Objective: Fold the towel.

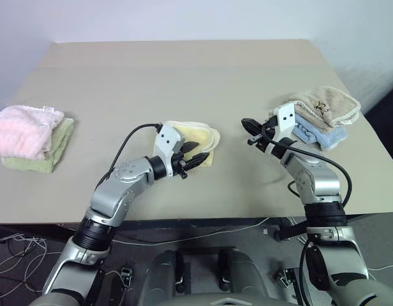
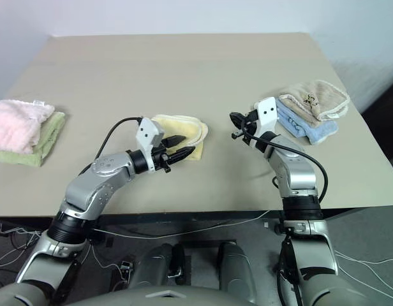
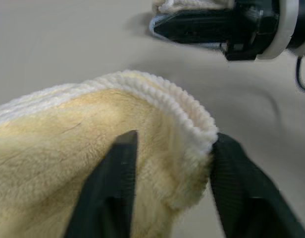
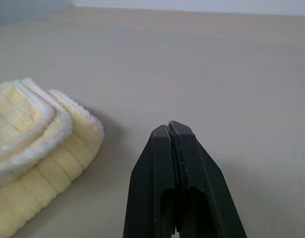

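Towel (image 1: 198, 138) lies folded into a compact bundle near the desk (image 1: 184, 76) middle, toward the near edge, long axis roughly parallel to that edge. Left claw (image 1: 194, 155) is spread, fingers straddling the towel's stitched corner. Right claw (image 1: 249, 131) is pressed together, empty, apart from the towel.

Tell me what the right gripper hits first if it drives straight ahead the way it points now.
Probably bare table: the shut right gripper points past the folded yellow towel, which lies off to one side. Depth is uncertain.
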